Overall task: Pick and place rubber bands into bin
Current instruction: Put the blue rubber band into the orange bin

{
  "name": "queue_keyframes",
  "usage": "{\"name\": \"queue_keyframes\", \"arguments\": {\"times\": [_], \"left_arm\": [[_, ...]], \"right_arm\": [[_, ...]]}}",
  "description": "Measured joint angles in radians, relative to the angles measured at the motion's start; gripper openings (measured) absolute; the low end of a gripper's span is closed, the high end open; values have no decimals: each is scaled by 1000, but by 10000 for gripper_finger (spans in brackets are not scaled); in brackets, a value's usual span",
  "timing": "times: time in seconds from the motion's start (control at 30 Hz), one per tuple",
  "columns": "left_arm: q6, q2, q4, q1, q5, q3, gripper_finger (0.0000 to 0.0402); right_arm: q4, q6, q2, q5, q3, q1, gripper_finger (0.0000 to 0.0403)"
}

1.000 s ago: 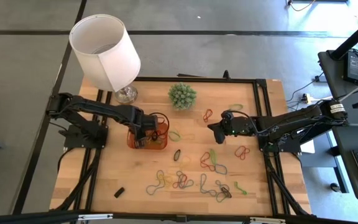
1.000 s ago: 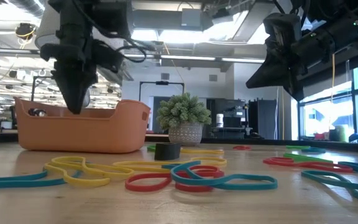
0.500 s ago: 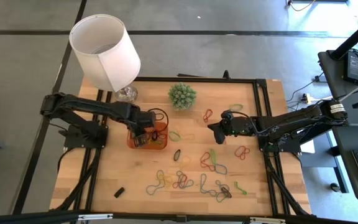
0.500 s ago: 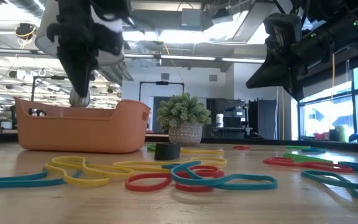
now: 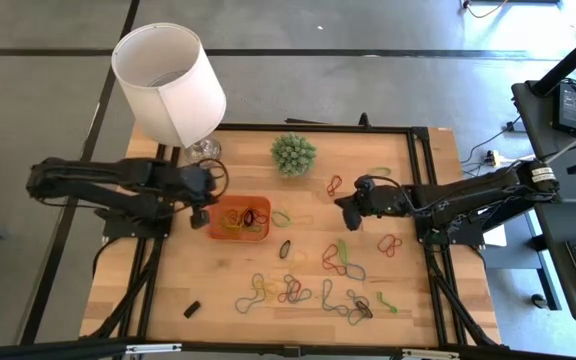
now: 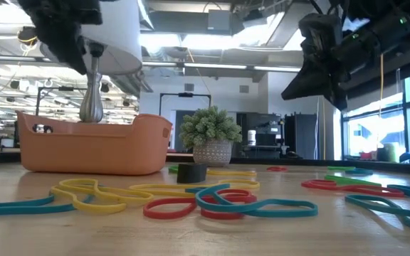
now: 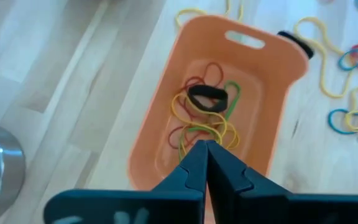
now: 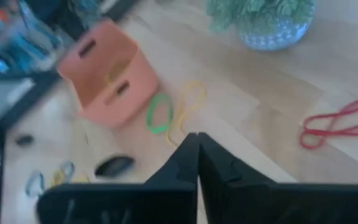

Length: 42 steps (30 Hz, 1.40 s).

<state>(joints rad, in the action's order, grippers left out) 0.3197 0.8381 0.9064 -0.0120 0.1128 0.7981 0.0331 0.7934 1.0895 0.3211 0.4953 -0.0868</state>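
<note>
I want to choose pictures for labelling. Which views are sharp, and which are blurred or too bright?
High view: evenly lit and sharp across the table. Low view: the near rubber bands are sharp, but the window behind is very bright. Left wrist view: the bin is clear. Right wrist view: blurred throughout, the bin smeared.

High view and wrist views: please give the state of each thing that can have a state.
Shallow orange plastic bin: upright, holds several rubber bands.
Thin coloured rubber bands on the wooden table: loose, outside bin.
Left gripper: shut, empty, beside bin.
Right gripper: shut, empty.
White lampshade: tilted.
</note>
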Motion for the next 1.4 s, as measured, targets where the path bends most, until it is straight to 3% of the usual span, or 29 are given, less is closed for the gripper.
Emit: {"name": "queue_keyframes", "arguments": {"times": [0.17, 0.33, 0.53, 0.67, 0.97, 1.13, 1.4], "left_arm": [[-40, -136, -40, 0, 0, -81, 1], [-53, -236, -98, 0, 4, -152, 2], [-13, -305, -120, 0, 9, -207, 2], [-8, -308, -127, 0, 9, -207, 2], [-8, -308, -127, 0, 9, -207, 2], [-8, -308, -126, 0, 9, -207, 3], [-8, -308, -126, 0, 9, -207, 1]], "right_arm": [[-433, -22, 43, 59, 216, 29, 3], [-832, 115, 122, 77, 419, 127, 4], [-1150, 305, 198, 58, 483, 290, 7], [-1166, 302, 223, -43, 427, 397, 28], [-1079, 217, 240, -96, 250, 530, 92], [-901, 194, 240, -162, 140, 563, 98], [-729, 211, 233, -157, 7, 576, 94]]}}
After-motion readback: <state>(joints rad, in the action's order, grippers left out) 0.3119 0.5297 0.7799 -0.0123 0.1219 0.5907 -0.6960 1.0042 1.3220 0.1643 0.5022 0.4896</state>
